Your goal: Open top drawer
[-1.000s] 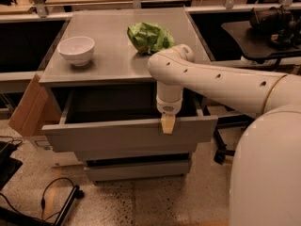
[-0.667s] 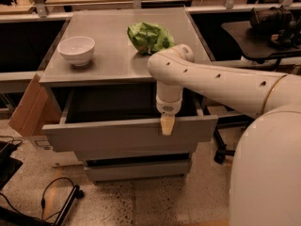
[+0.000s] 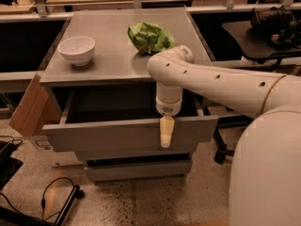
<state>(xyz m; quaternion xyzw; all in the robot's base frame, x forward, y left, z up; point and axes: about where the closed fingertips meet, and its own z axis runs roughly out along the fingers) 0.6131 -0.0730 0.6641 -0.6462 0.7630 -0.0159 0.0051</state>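
Observation:
The top drawer (image 3: pixel 117 133) is a wide grey drawer with a flat handleless front. It stands pulled well out from under the grey cabinet top, with its dark tray interior showing. My gripper (image 3: pixel 166 132) hangs straight down from the white arm at the drawer's front panel, right of its middle. One cream finger (image 3: pixel 166 133) lies over the front face of the panel, reaching from the top edge downward. The other finger is hidden behind the panel.
A white bowl (image 3: pixel 76 50) and a green crumpled bag (image 3: pixel 149 37) sit on the cabinet top (image 3: pixel 117 65). Two lower drawers (image 3: pixel 136 168) are under the open one. A cardboard piece (image 3: pixel 26 109) leans at the left. Cables (image 3: pixel 51 197) lie on the floor. An office chair (image 3: pixel 258 36) stands at right.

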